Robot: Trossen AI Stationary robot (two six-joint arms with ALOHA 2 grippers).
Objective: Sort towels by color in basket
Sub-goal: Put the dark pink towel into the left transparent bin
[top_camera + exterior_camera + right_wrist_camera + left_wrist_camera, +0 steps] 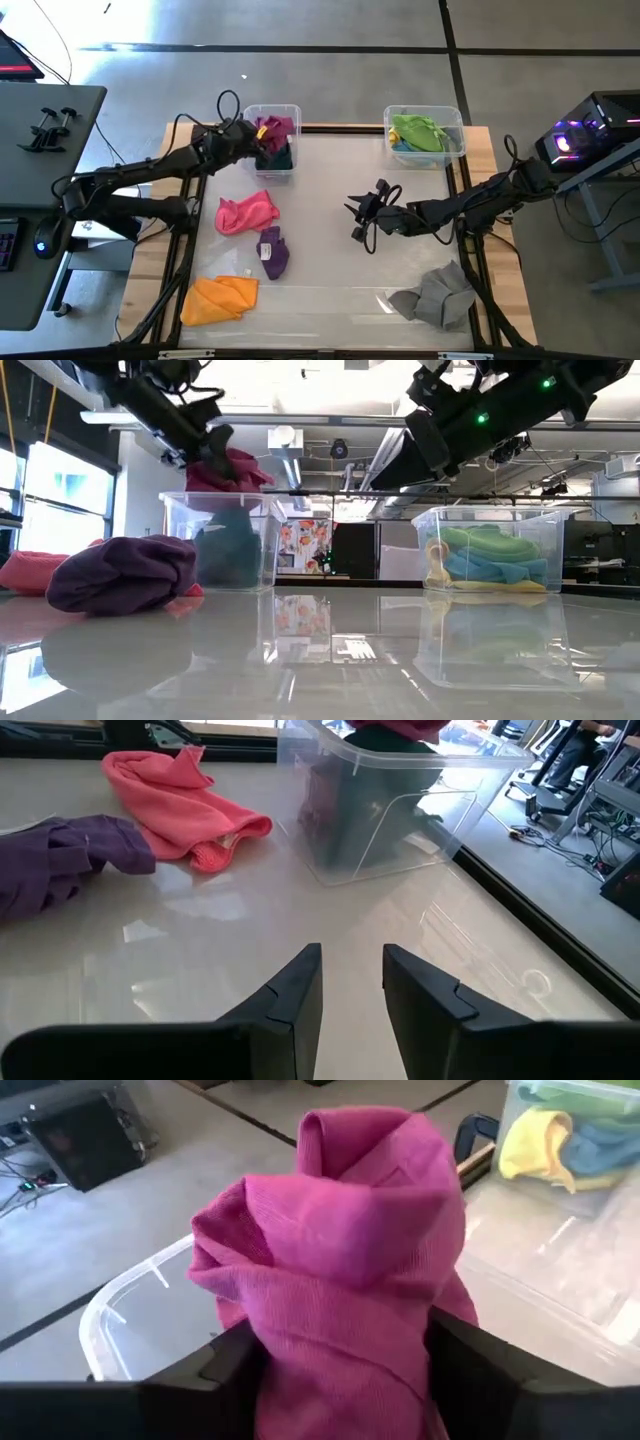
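Note:
My left gripper (262,140) is opening on a magenta towel (274,128) above the left clear bin (288,170), which holds a dark green towel (279,158). The right clear bin (455,150) holds light green (420,130), light blue and yellow towels. On the table lie a pink towel (246,212), a purple towel (272,250), an orange towel (220,298) and a grey towel (436,295). My right gripper (358,220) is open and empty above the table's middle. My left gripper is letting go of the magenta towel between its two fingers (470,1365), on a bunched lower part (340,1370) with several folds. The fingers come level from the table's left. The towel's free end (350,1190) sticks out beyond the fingertips, over the left bin and clear of it.
The two bins stand at the table's far edge. A wooden frame (485,150) borders the table. A dark side table (50,130) with clamps stands at the left, and equipment with a purple light (575,140) at the right.

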